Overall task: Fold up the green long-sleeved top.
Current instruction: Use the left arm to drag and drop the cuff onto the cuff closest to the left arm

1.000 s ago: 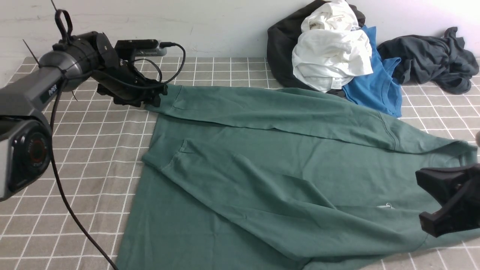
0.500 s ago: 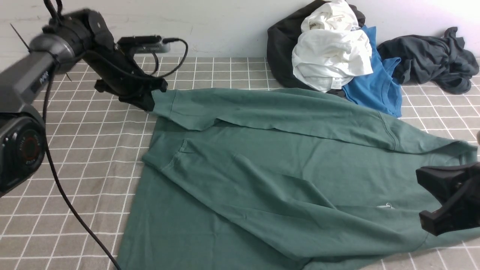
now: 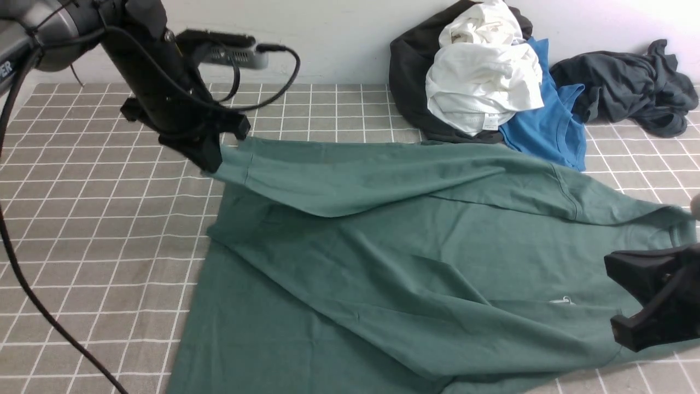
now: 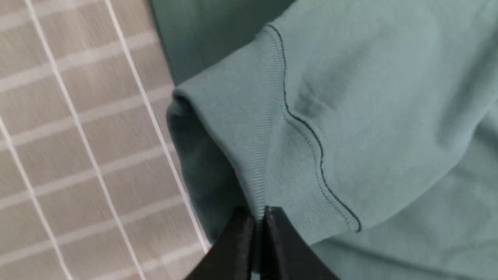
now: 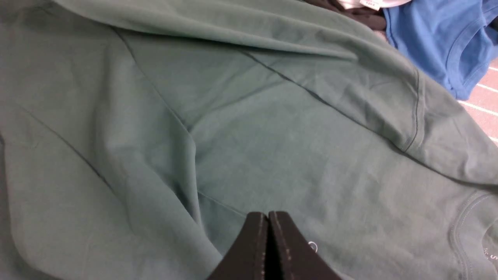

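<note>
Two arms flank a dark green long-sleeved top (image 3: 383, 257), which lies spread and softly creased over most of a table covered in grey cloth (image 3: 98, 230) gridded with thin white lines. At the far left of the table, the left gripper (image 3: 210, 160) has its black tapered jaws clamped on the ribbed cuff (image 4: 253, 155) of one sleeve. It holds the cuff off the table, so the sleeve sags in a long fold over the body of the top. The left wrist view shows the cuff's fine ribbing and the dark stitched seam where it joins the smoother knit. The right gripper (image 3: 645, 298) hangs at the right edge, over the chest of the top near the collar. In its wrist view the jaws are pressed together with no cloth seen between them, their tips just above a small white round print (image 5: 312, 245). The second sleeve lies flat, slanting across the body. Crumpled clothes are heaped at the back against the pale wall (image 3: 328, 33): a white garment (image 3: 481, 82) on a black one (image 3: 410, 71), a bright blue T-shirt (image 3: 552, 126) just beside the top's shoulder, and a dark grey garment (image 3: 629, 82) bunched further right. A black cable (image 3: 33, 298) trails from the left arm across the cloth.
</note>
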Tool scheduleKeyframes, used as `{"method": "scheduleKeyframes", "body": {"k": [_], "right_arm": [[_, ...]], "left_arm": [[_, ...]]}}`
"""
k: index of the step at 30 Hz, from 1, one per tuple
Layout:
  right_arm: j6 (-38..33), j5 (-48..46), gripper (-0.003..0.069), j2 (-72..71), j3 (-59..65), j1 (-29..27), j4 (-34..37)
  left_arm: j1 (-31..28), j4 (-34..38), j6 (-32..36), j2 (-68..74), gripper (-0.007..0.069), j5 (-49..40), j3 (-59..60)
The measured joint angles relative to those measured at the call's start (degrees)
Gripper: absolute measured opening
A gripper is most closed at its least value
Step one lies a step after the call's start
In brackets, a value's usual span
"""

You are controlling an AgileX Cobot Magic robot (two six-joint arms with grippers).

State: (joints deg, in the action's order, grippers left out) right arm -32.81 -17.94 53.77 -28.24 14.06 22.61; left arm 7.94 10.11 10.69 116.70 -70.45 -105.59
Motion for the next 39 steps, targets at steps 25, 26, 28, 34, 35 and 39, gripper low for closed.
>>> {"method": "scheduleKeyframes", "body": {"k": [25, 26, 28, 34, 35, 39], "right_arm": [[9.37, -13.42, 0.0138, 21.39, -22.05, -6.99, -2.28], [10.03, -14.88, 0.0176, 25.43, -25.39, -8.3, -2.64], [10.88, -16.49, 0.0223, 29.51, -29.24, -9.76, -2.83], [12.88, -20.0, 0.0395, 50.07, -44.45, -13.12, -4.4], [14.12, -21.07, 0.0412, 55.6, -48.7, -13.17, -5.14], [20.66, -24.55, 0.0421, 67.02, -58.21, -13.17, -10.04]], "left_arm": [[0.0, 0.0, -1.13, -6.14, 0.0005, 6.57, 13.93], [0.0, 0.27, -1.13, -6.14, 0.0006, 7.2, 13.95], [0.0, 0.4, -1.13, -6.14, 0.0006, 7.61, 13.99], [0.0, 0.4, -1.13, -6.14, 0.0008, 7.89, 14.07], [0.0, 0.4, -1.13, -6.14, 0.0011, 8.0, 14.07], [0.0, 0.4, -1.02, -6.14, 0.0013, 8.65, 14.07]]}}
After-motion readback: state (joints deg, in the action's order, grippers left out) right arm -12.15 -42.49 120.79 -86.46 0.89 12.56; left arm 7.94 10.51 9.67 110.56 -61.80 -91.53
